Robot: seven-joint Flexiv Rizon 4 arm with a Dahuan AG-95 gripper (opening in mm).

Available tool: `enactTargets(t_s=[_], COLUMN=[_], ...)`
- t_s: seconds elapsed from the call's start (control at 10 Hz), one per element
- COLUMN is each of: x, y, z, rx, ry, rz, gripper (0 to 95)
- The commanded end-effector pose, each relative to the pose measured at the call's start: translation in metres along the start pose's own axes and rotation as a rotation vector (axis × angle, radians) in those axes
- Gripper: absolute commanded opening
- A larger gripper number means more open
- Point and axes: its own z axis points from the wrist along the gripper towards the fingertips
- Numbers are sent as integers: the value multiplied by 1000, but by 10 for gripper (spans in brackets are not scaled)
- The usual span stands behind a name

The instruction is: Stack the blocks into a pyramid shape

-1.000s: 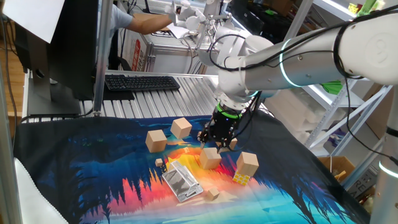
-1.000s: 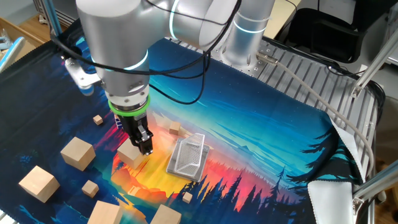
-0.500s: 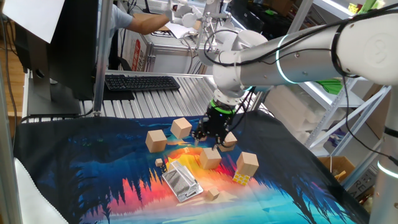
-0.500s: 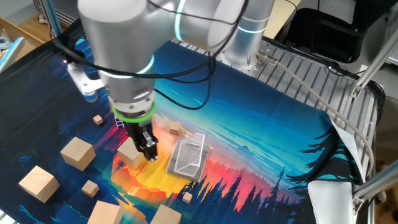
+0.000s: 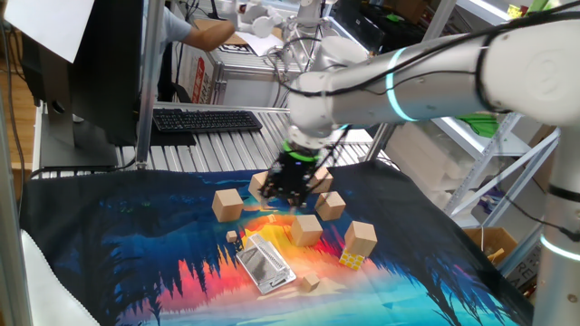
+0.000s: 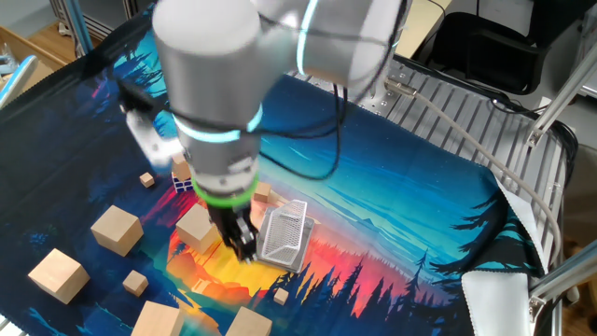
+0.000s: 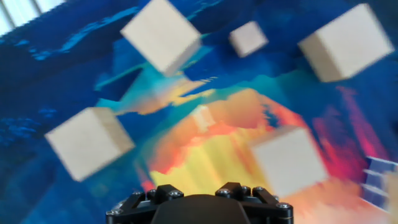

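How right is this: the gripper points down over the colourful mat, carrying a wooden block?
Wrong on one count: the gripper points down over the colourful mat but carries nothing, as the other fixed view shows.

Several tan wooden blocks, smooth and unpainted, lying apart on the surface, none stacked on another. In one fixed view: one block (image 5: 227, 205) sitting at left, another (image 5: 259, 184) tilted just behind it, partly hidden; a third (image 5: 331, 205) lying right of centre, a fourth (image 5: 306, 230) sitting in front, a fifth (image 5: 360, 239) resting atop something yellow.
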Motion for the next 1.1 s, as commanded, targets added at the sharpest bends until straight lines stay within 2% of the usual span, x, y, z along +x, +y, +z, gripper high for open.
enactTargets(t_s=[0.1, 0.3, 0.6, 0.9, 1.1], x=[2, 5, 8, 9, 9], y=[17, 31, 41, 44, 44], z=[10, 15, 20, 22, 22], rx=[-1, -5, -41, -40, -26], ry=[-9, -1, 23, 22, 20], rz=[-4, 7, 42, 43, 28], gripper=[570, 570, 570, 570, 570])
